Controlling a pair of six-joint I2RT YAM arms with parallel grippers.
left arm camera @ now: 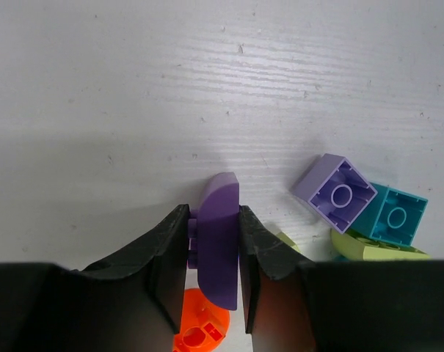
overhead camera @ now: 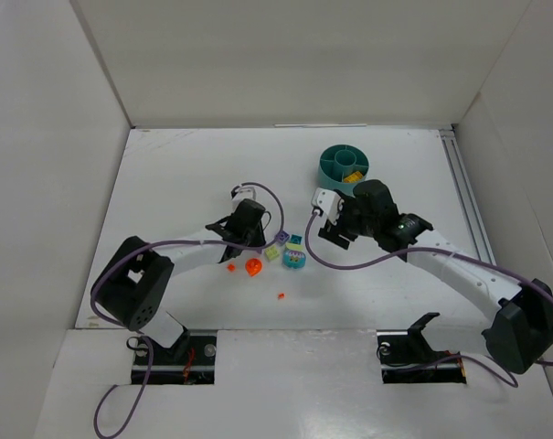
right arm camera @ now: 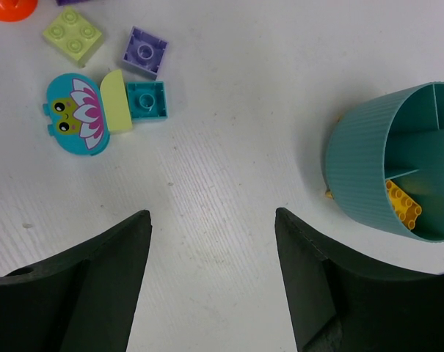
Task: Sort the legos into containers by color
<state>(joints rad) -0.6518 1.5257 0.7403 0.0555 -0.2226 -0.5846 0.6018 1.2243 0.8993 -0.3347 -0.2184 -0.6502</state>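
My left gripper (left arm camera: 213,213) is shut on a purple curved brick (left arm camera: 218,242), held on edge above the table. Under it lies an orange-red piece (left arm camera: 199,326). To its right lie a purple square brick (left arm camera: 334,193), a teal brick (left arm camera: 396,214) and a light green piece (left arm camera: 376,246). In the top view the left gripper (overhead camera: 258,240) is just left of this pile. My right gripper (right arm camera: 213,214) is open and empty over bare table, between the pile and the teal tub (right arm camera: 383,169). A yellow brick (right arm camera: 403,205) lies in one wedge of the tub (overhead camera: 343,165).
A teal oval piece with a flower face (right arm camera: 71,114), a light green square brick (right arm camera: 73,33) and small orange-red bits (overhead camera: 281,295) lie near the pile. A tiny yellow bit (right arm camera: 328,194) lies by the tub's base. White walls enclose the table (overhead camera: 185,183).
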